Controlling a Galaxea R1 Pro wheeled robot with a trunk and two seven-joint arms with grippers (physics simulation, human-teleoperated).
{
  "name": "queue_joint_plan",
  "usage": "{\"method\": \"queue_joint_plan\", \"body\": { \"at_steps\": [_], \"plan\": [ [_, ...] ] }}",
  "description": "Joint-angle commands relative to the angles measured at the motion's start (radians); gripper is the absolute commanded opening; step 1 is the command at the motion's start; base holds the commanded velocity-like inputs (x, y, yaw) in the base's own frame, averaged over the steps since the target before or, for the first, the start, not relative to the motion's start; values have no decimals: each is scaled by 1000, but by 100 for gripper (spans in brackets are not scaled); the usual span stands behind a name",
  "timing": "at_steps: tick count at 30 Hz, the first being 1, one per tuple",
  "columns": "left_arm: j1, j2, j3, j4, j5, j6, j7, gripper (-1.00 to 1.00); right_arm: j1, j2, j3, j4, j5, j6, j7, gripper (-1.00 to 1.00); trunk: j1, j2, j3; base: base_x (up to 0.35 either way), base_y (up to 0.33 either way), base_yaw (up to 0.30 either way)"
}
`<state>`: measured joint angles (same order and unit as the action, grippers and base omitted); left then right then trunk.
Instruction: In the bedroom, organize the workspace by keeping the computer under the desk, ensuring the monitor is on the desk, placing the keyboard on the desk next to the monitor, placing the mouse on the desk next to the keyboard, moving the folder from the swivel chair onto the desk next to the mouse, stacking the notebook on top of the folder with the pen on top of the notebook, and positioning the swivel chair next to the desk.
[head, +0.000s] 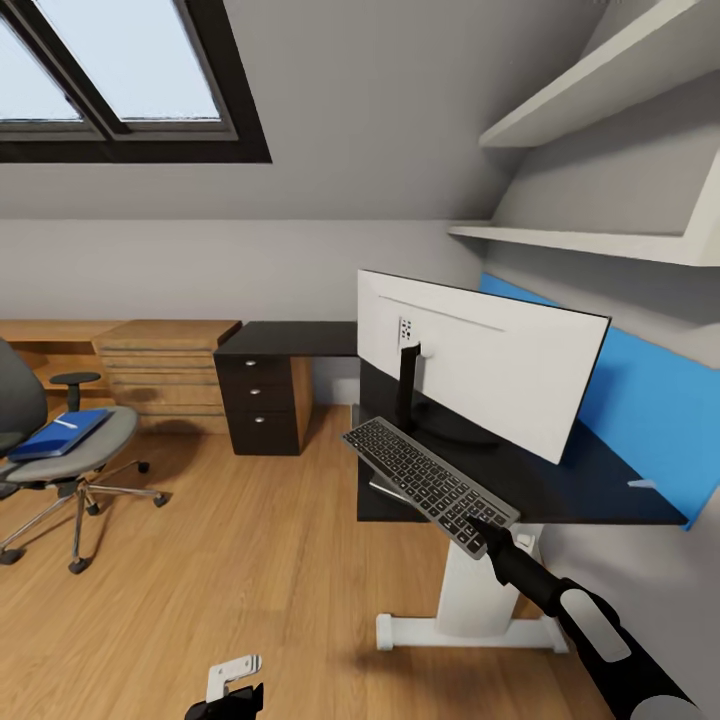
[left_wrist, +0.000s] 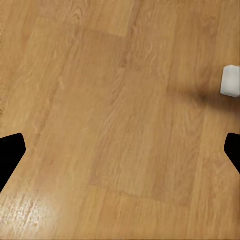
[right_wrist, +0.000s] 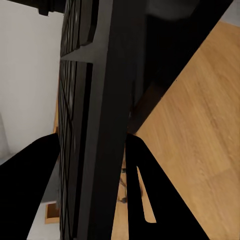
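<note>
The keyboard (head: 425, 478) hangs tilted over the front left corner of the black desk (head: 600, 480). My right gripper (head: 478, 523) is shut on its near end, and its dark edge sits between the fingers (right_wrist: 92, 145). Behind it the monitor (head: 500, 365) stands on the desk, white back towards me. At the far left, the swivel chair (head: 105, 445) carries the blue folder (head: 60, 433) with the thin white pen (head: 65, 424) on top. My left gripper (head: 235, 682) hangs open, low over bare floor (left_wrist: 120, 150). The computer, mouse and notebook are out of view.
A dark drawer unit (head: 262, 400) closes the desk's left wing, with a light wooden drawer chest (head: 165, 375) beside it. White shelves (head: 590, 240) jut out above the blue back panel (head: 650, 400). The desk's white foot (head: 465, 630) rests on the wood floor.
</note>
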<state>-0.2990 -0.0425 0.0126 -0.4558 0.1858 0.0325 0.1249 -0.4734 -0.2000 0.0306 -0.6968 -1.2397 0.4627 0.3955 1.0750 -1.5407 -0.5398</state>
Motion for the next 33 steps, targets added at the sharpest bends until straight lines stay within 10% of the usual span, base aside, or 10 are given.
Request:
{"method": "queue_joint_plan", "body": {
  "at_steps": [1, 17, 33],
  "plan": [
    [0, 0, 1, -2, 6, 4, 2, 100, -1, -1, 3, 0, -8, 2, 0, -100, -4, 7, 2, 0, 0, 0],
    [0, 2, 2, 15, 7, 2, 0, 100, -1, -1, 4, 0, -8, 1, -1, -100, -16, 28, 12, -1, 4, 0],
    [0, 3, 3, 16, 7, 2, 1, 100, -1, 1, 6, 0, -7, 1, -1, -100, -16, 28, 12, -92, 293, 0]
  ]
}}
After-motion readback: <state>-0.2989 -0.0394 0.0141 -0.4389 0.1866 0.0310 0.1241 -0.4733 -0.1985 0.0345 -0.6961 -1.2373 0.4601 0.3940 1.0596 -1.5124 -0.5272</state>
